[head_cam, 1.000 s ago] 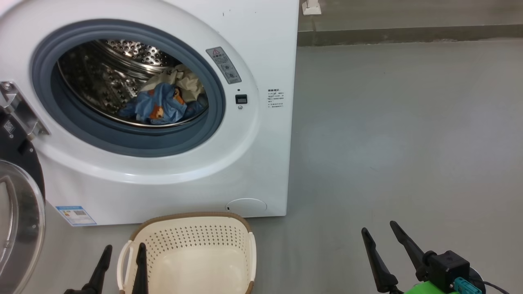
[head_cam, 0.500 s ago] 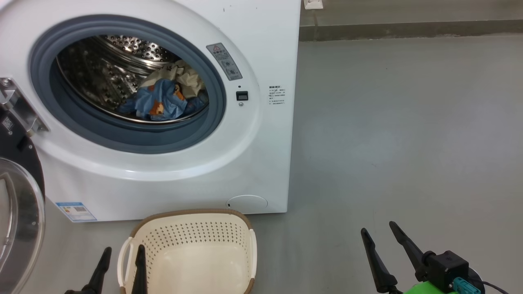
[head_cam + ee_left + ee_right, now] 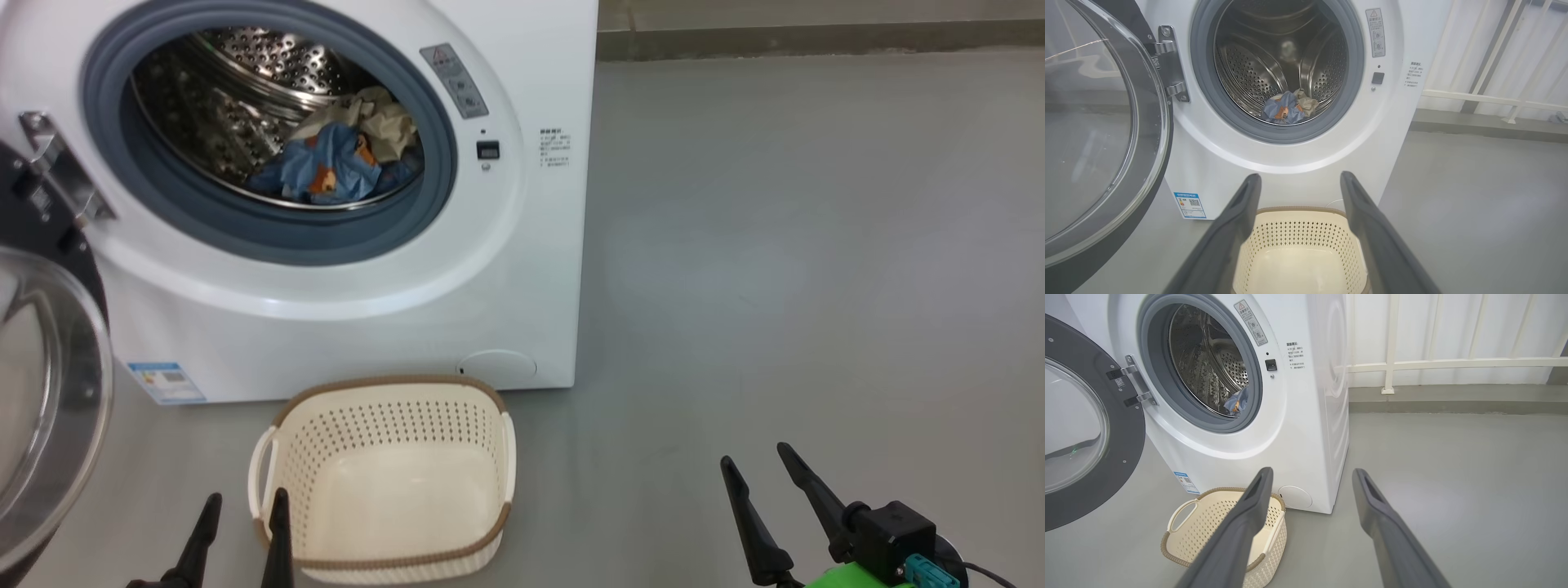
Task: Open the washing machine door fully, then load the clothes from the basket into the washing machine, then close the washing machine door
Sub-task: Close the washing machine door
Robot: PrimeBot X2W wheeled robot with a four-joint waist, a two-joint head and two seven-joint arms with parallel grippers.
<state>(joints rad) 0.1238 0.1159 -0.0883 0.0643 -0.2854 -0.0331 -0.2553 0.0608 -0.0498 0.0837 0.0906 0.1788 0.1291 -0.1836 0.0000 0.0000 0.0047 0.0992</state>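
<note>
The washing machine door (image 3: pixel 1086 424) stands swung wide on its hinge (image 3: pixel 61 175), at nine o'clock of the gasket (image 3: pixel 269 237). The clothes (image 3: pixel 335 159), blue print and cream, lie low inside the washing machine (image 3: pixel 326 327), apparently clear of that gasket. The basket (image 3: pixel 392 425) sits empty on the floor (image 3: pixel 775 245) at the machine's six o'clock. My left claw (image 3: pixel 247 498) hangs at the basket's seven o'clock, jaws wide, holding nothing. My right claw (image 3: pixel 755 456), at four o'clock and well apart, is likewise wide and empty. Judgement: loading done, closing remains. I would press the door's black rim far from the hinge, swing steadily, and check no fabric trails out.
</note>
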